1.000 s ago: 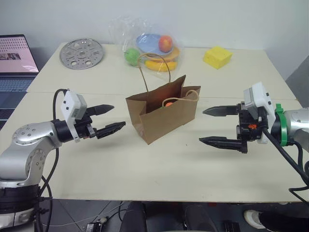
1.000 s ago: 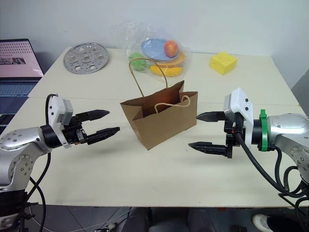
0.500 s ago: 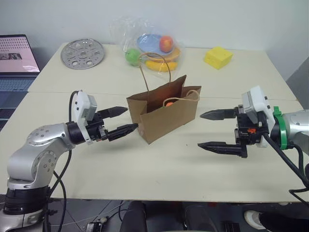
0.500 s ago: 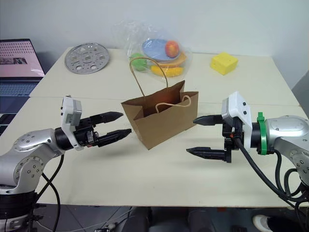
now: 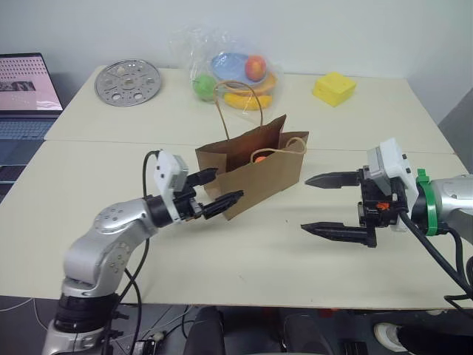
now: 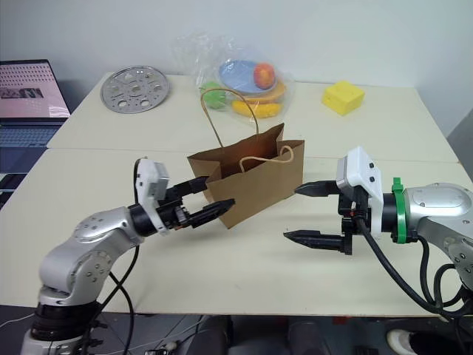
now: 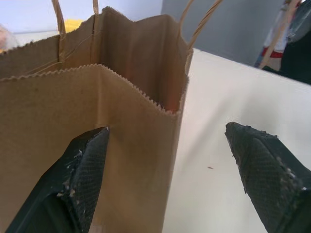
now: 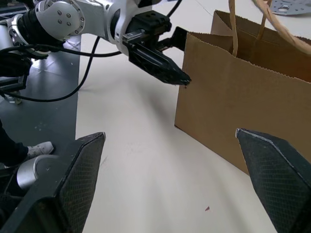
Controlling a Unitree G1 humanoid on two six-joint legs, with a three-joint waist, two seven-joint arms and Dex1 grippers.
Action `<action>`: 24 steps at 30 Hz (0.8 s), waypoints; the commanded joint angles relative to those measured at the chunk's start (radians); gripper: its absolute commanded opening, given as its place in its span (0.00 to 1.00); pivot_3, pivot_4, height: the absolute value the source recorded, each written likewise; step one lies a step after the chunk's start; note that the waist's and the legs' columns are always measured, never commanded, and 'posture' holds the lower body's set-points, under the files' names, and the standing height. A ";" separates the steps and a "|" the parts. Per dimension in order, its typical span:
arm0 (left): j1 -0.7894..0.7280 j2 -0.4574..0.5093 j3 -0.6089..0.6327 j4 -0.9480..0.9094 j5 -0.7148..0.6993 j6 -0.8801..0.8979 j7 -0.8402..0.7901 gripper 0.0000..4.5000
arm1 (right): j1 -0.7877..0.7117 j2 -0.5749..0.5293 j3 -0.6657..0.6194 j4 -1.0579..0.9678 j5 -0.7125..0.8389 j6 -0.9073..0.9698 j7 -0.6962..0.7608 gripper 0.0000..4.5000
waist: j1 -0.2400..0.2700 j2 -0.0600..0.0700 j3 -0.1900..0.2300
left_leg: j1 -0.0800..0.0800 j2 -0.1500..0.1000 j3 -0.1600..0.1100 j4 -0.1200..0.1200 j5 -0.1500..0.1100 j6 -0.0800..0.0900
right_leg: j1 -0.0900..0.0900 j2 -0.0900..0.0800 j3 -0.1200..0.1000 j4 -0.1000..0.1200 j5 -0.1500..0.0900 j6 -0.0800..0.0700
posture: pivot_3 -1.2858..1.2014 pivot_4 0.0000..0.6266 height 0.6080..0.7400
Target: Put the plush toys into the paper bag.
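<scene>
The brown paper bag (image 5: 255, 177) stands upright and open at the middle of the table, its loop handles up. Through its mouth an orange bit of a plush toy (image 5: 259, 157) shows; the rest of the plush toys is hidden by the bag's walls. My left gripper (image 5: 226, 185) is open at the bag's left end. In the left wrist view, the bag's corner edge (image 7: 176, 145) stands between its fingers, one finger (image 7: 82, 179) over the bag's left end face. My right gripper (image 5: 305, 204) is open and empty, a short way right of the bag and pointing at it.
At the back of the table lie a clear-wrapped blue plate with plastic fruit (image 5: 240, 74), a yellow block (image 5: 332, 87) and a round metal disc (image 5: 126, 80). A laptop (image 5: 26, 85) sits at the far left. Bare tabletop (image 5: 244, 259) lies in front of the bag.
My left gripper has swung right across the table until its open fingers reach the bag's left end. The bag has stayed put; my right gripper has moved a little toward the front of the table.
</scene>
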 commanded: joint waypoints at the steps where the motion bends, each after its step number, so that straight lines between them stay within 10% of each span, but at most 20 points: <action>1: -0.022 -0.034 -0.001 0.003 0.036 -0.055 0.038 0.87 | -0.013 -0.023 -0.054 -0.029 0.028 -0.007 -0.003 1.00 | 0.001 0.000 0.000 | 0.000 0.000 0.000 0.000 0.000 0.000 | 0.000 0.000 0.000 0.000 0.000 0.000 | 0.52 0.24 1.00; 14: -0.050 -0.046 -0.029 0.128 0.112 -0.159 -0.020 0.01 | 0.036 -0.036 -0.113 -0.057 -0.019 -0.049 -0.048 1.00 | 0.007 0.000 0.000 | 0.000 0.000 0.000 0.000 0.000 0.000 | 0.000 0.000 0.000 0.000 0.000 0.000 | 0.52 0.24 1.00; 24: -0.283 0.038 -0.085 0.343 0.014 -0.165 -0.469 0.01 | 0.311 -0.098 -0.482 -0.100 -0.012 0.024 -0.028 1.00 | 0.015 0.000 0.000 | 0.000 -0.001 0.000 0.000 0.000 0.000 | 0.001 0.000 -0.001 -0.001 0.000 0.000 | 0.52 0.24 1.00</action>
